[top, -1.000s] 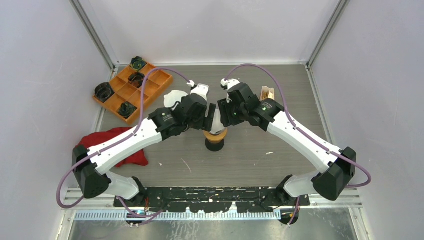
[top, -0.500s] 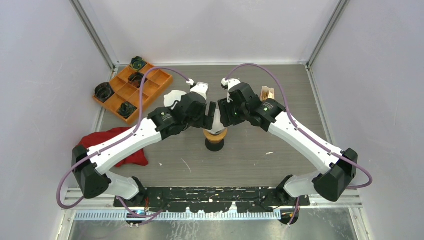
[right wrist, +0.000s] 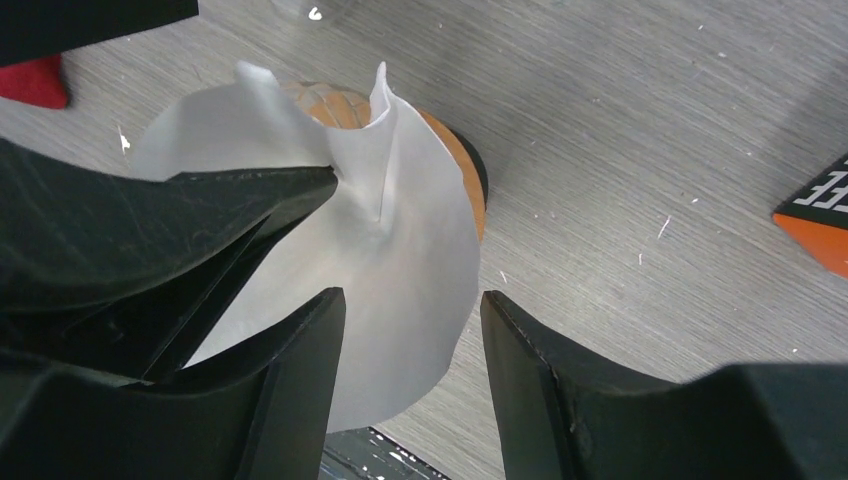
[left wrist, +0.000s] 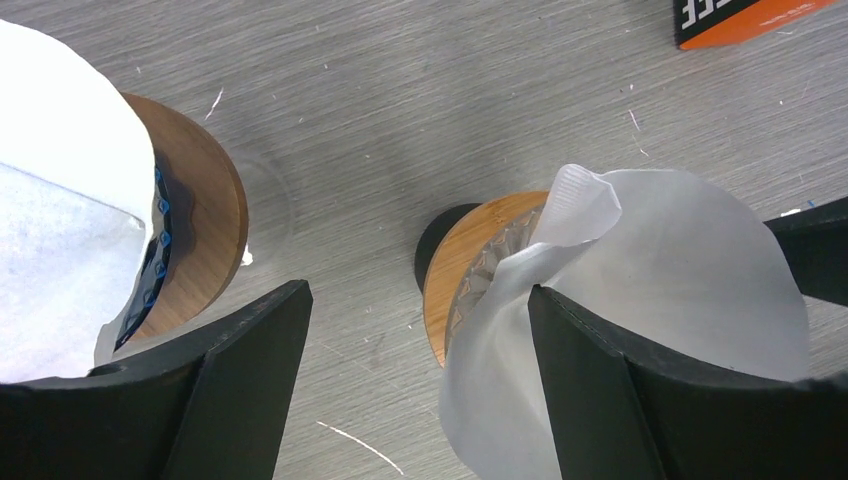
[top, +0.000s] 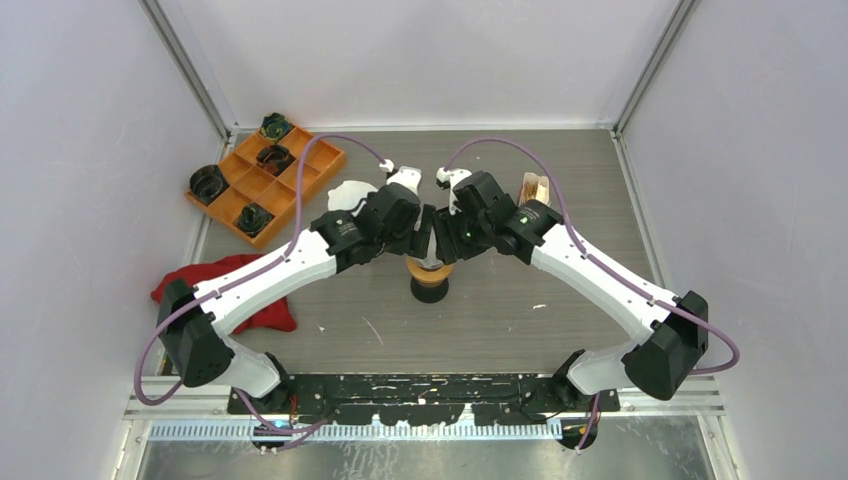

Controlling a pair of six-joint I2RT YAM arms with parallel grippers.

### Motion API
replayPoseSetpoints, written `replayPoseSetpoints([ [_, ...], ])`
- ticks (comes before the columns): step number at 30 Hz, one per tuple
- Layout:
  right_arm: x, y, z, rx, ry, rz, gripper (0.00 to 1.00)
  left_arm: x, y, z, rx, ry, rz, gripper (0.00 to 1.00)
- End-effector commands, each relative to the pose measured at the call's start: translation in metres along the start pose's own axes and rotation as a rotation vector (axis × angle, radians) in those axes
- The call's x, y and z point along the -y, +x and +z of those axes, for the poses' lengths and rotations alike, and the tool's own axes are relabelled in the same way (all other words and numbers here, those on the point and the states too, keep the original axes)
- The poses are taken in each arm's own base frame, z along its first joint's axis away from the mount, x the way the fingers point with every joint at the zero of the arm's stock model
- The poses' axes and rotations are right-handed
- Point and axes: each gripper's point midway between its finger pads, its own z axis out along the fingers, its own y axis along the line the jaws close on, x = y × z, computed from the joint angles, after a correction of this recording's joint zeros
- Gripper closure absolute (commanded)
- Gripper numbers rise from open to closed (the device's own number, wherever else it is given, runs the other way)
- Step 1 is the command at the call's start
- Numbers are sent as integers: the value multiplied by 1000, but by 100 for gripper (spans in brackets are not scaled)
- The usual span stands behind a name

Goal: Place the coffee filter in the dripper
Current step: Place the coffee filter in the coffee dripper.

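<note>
My left end effector (left wrist: 418,300) stands wide and my right end effector (right wrist: 412,300) about half open; neither looks to be pinching anything. The coffee filter (right wrist: 400,230) sits crumpled and askew on the dripper (left wrist: 470,260) near the middle of the table (top: 500,310). It is directly beneath both, with its loose edge in the right one's gap, so I judge the right nearer for seating it.

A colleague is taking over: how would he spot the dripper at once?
Look at the middle of the grey table, where the left tool and the right tool meet. Under them stands the dripper, a small orange-brown cup on a black foot, with a crumpled white filter on it. The wooden stand farther back on the left holds smooth white paper instead.
</note>
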Motion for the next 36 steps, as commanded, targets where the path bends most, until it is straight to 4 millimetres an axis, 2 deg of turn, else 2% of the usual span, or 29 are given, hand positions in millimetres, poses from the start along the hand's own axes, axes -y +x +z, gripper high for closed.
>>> replayPoseSetpoints([
  [1,-5,-1,2,0,-35,-25,41,7,-22,-1,63,27,-23,18],
  [8,-4,-3,1,5,-24,-36,40,5,-17,2,50,20,-26,18],
  [20,1,-36,-20,148,20,-18,38,7,-21,-9,65,46,-38,17],
  [30,7,-53,-36,239,58,14,36,9,-32,-35,105,105,-55,15],
  [36,11,-72,-56,343,82,35,34,10,-44,-57,137,147,-60,14],
])
